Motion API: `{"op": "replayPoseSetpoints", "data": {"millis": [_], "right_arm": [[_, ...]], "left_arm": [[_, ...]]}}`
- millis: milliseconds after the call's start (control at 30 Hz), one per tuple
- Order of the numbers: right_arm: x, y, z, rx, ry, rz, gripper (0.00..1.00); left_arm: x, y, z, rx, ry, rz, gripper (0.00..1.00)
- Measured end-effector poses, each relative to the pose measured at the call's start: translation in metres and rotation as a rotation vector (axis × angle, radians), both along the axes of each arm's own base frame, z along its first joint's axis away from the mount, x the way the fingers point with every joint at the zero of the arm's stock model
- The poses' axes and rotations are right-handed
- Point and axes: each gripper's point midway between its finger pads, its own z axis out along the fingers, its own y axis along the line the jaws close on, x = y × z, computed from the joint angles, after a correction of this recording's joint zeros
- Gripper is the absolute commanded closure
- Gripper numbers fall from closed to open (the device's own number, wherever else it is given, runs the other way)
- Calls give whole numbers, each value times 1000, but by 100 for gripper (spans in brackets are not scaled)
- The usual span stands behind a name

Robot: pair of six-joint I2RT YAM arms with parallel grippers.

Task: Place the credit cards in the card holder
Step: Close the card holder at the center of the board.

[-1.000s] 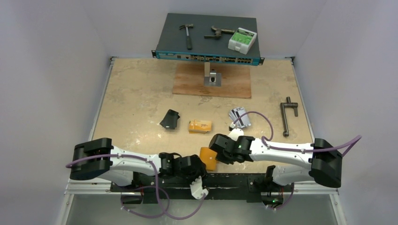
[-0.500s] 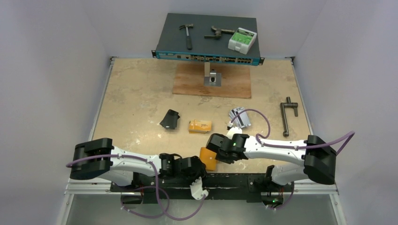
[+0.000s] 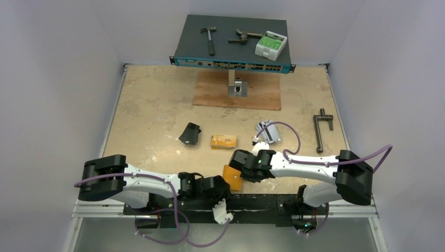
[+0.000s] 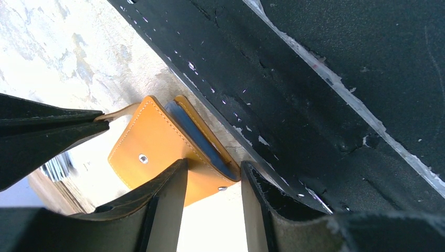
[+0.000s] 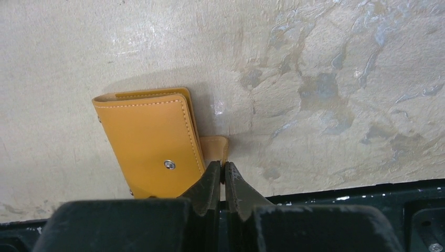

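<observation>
The orange card holder (image 3: 232,177) lies closed at the table's near edge, between both arms. My left gripper (image 3: 224,187) pinches its lower corner (image 4: 157,147) across the thickness, one finger on the face and one on the back edge. My right gripper (image 5: 223,167) is shut on the holder's small snap tab (image 5: 215,146), which sticks out to the side of the holder's face (image 5: 149,139). Silver-grey credit cards (image 3: 268,131) lie fanned behind the right arm. A yellow-orange stack of credit cards (image 3: 223,141) sits mid-table.
A black folded case (image 3: 190,134) lies left of the yellow stack. At the back stands a network switch (image 3: 231,58) carrying a hammer (image 3: 209,39) and a green-white box (image 3: 271,44), with a wooden board (image 3: 210,94) in front. A black T-shaped tool (image 3: 321,131) lies at the right.
The right arm has shifted slightly left, and its gripper now pinches the snap tab. The left gripper and the card holder have stayed in place.
</observation>
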Motion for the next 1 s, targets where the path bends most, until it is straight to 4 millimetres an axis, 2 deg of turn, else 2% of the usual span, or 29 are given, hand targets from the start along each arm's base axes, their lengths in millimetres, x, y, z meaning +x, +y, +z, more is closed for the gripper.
{"op": "replayPoseSetpoints", "data": {"millis": [267,500,900,933,1000], "right_arm": [[4,1,10,20,-32,15,100],[16,28,18,31,-62,98,100],[12,59,-7,49,-23,246,100],[12,61,-10,49,-19,258,100],[13,65,-13,50,-19,274,100]], "left_arm": [[0,0,0,1,1,3,58],[-1,0,-1,7,1,0,59],[-2,-3,-2,12,-3,-14,60],[-2,-3,-2,11,-5,-13,59],[-1,-3,-1,12,-7,-10,49]]}}
